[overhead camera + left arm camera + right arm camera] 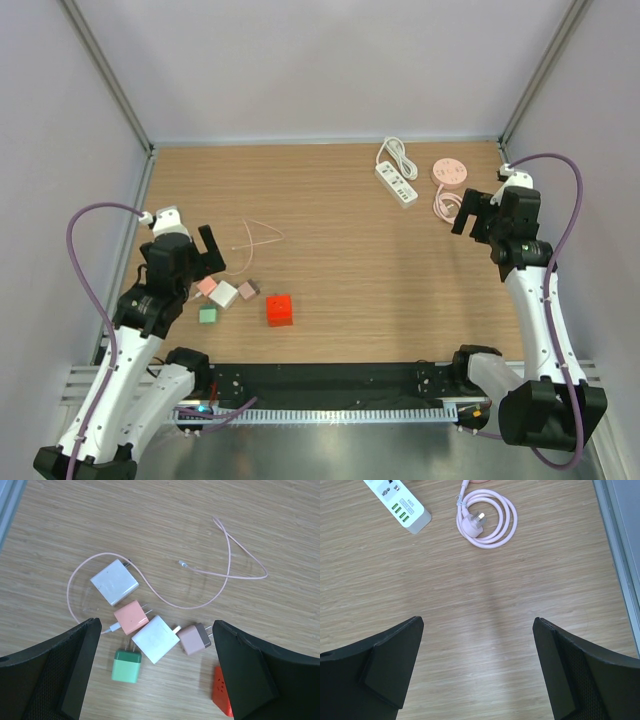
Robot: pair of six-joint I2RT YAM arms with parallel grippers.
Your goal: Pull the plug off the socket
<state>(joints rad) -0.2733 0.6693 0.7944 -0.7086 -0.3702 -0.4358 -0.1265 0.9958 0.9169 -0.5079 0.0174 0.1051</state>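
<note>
Two black grippers, both spread wide and empty. Top view: left gripper (208,255) at left over a cluster of small chargers (225,293) beside a red cube (280,309); right gripper (478,212) at upper right, near the long white plastic power strip (396,183) and round pink socket (449,172). Left wrist view: fingers (55,675) flanking the chargers, thin pink cable (225,575) above. Right wrist view: fingers (380,665) apart over bare wood, power strip at upper left, pink plug (472,524) on its coiled cord lying loose just beside; any plug seated in the strip not discernible.

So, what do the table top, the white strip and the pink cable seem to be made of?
Table top: looks like wood or wood-look laminate with a matte finish; it shows fine straight grain lines.
Strip: probably hard plastic, smooth and white; the edges look crisp and moulded.
Cable: likely a soft rubbery plastic, smooth; it lies in neat round loops.
</note>
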